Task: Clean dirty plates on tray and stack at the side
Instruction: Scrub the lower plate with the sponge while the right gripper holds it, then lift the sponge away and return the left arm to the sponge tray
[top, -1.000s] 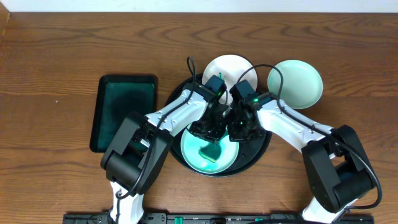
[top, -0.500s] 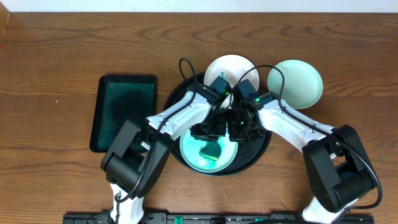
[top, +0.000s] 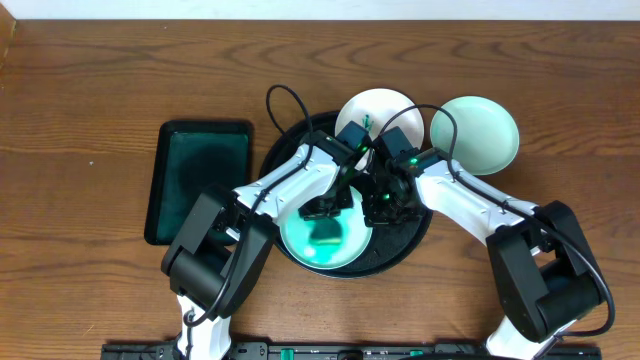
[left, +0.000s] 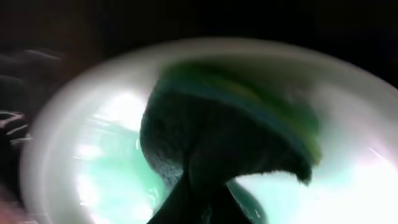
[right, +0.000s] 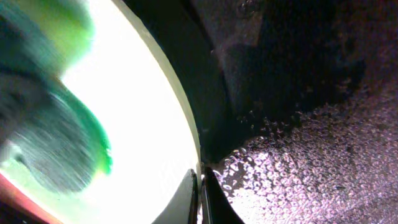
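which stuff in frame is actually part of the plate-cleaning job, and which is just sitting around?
In the job:
round tray
front plate, under the sponge
marked plate at the tray's back
side plate, off the tray
sponge
left end effector, gripping the sponge
right end effector, pinching the front plate's rim

Lying about:
rectangular tray
table

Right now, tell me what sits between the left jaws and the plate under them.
A green sponge, held by the left jaws against the plate; the left wrist view shows it, blurred.
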